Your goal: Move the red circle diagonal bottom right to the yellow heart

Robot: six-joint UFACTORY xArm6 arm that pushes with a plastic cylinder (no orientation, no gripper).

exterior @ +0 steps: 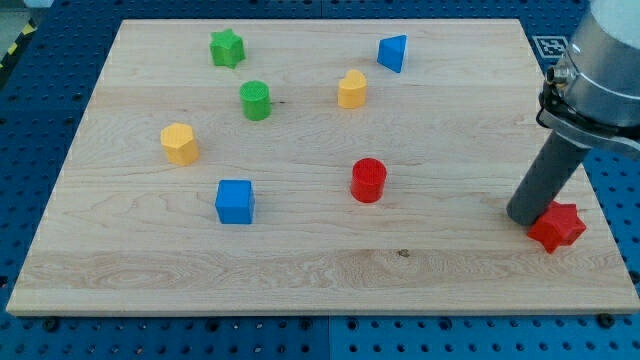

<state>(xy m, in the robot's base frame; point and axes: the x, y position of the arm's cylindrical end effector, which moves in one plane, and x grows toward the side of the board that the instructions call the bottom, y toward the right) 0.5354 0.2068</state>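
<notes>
My tip (527, 218) rests on the desk (320, 270) touching the red star (558, 227) at its 9 o'clock; there is no gripper, only a bare rod holding nothing. The red circle (368, 180) stands well apart, at 6 o'clock from the yellow heart (352, 89), nothing between them. I count two red, two yellow, two green and two blue blocks. The arm's upper part is cut off.
</notes>
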